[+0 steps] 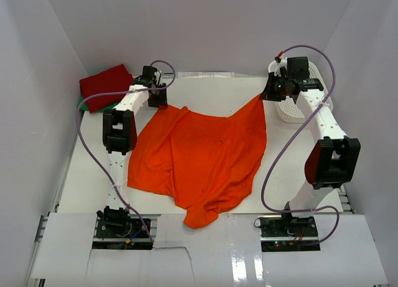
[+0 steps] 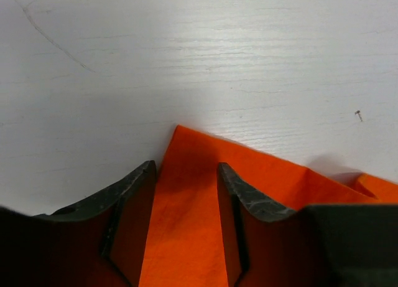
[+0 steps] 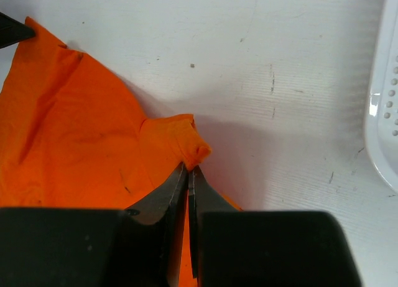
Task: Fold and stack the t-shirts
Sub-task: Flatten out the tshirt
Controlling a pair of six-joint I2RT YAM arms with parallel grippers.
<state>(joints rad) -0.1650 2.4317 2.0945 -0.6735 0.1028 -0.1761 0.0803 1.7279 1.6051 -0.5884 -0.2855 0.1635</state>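
Right wrist: right hand (image 3: 188,169) pinches orange t-shirt (image 3: 74,131) corner; left hand (image 2: 185,166) half-open astride another

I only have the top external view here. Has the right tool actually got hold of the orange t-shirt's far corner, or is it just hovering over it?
Observer: The right wrist view shows the right tool shut on a bunched corner of the orange t-shirt, a nub poking past its tips.
Operator: And the other arm?
Observer: In the left wrist view, the left tool has its fingers apart, straddling another corner lying flat on the table.
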